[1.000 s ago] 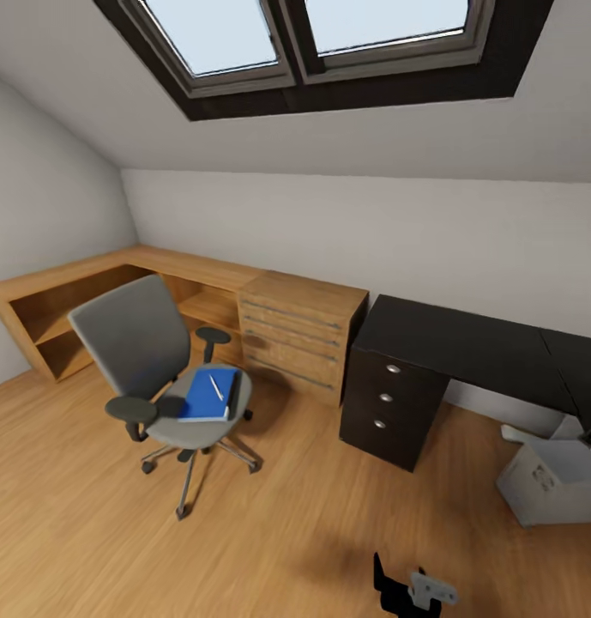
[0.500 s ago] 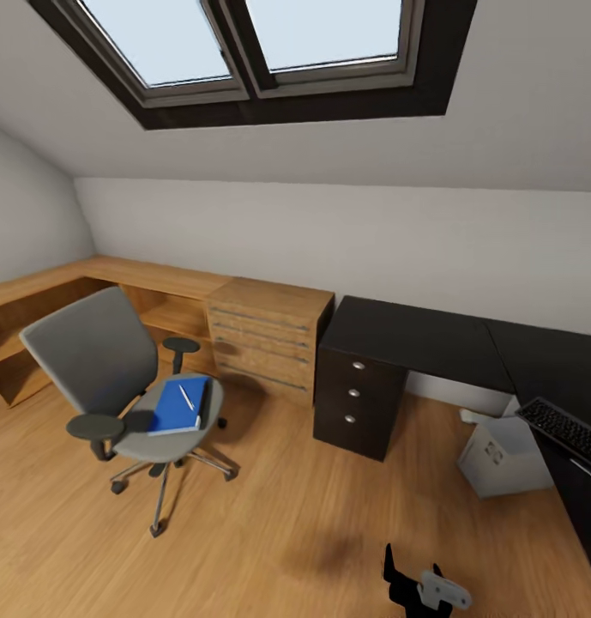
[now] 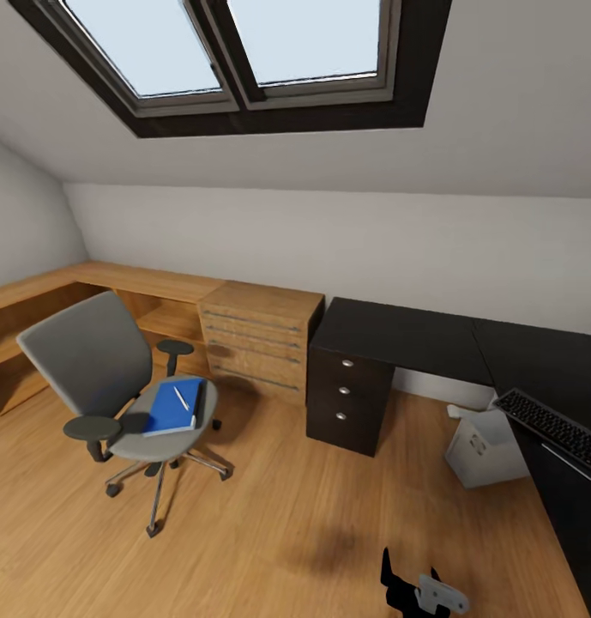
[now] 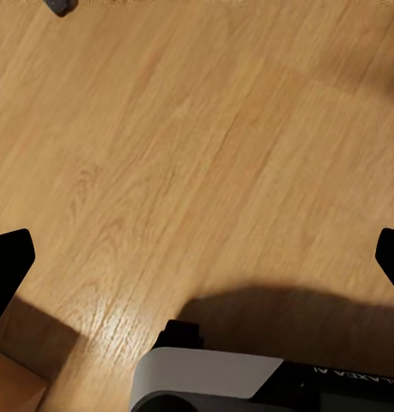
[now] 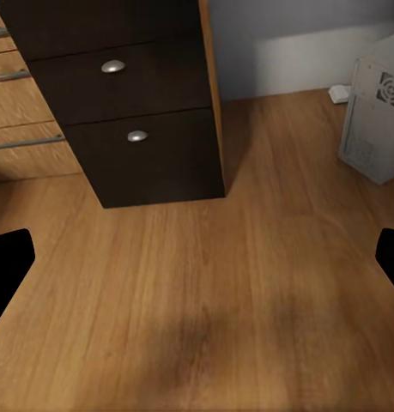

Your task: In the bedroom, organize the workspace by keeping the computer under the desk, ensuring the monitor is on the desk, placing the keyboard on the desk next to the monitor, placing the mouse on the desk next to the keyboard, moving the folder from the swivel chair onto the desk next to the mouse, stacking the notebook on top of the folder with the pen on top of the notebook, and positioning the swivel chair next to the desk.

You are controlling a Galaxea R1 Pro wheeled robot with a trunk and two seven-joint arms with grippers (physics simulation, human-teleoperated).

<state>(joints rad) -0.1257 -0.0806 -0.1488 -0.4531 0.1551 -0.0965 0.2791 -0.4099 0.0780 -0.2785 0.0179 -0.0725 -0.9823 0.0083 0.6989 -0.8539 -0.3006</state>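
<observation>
The grey-backed swivel chair [image 3: 106, 369] stands on the floor at the left, apart from the desk. On its seat lies the blue folder [image 3: 171, 408] with the white pen [image 3: 183, 398] on top and the dark notebook [image 3: 202, 402] along its edge. The black desk [image 3: 398, 333] runs along the wall to the right, and the keyboard [image 3: 552, 427] lies on its right wing. The white computer [image 3: 482, 446] [image 5: 375, 120] sits under the desk. My right gripper [image 5: 197, 257] is open over the floor before the desk drawers [image 5: 128, 112]. My left gripper [image 4: 197, 257] is open above bare floor. The monitor and mouse are out of view.
A light wooden drawer cabinet [image 3: 259, 339] and a wooden corner bench [image 3: 38, 296] stand left of the desk, behind the chair. Skylight windows [image 3: 235, 51] slope overhead. Wooden floor [image 3: 312, 515] stretches between me and the furniture. A chair wheel [image 4: 59, 7] shows in the left wrist view.
The whole head view has swung to the right, so the camera moved. The keyboard and the desk's right wing have come into sight. Nothing on the chair or desk has shifted.
</observation>
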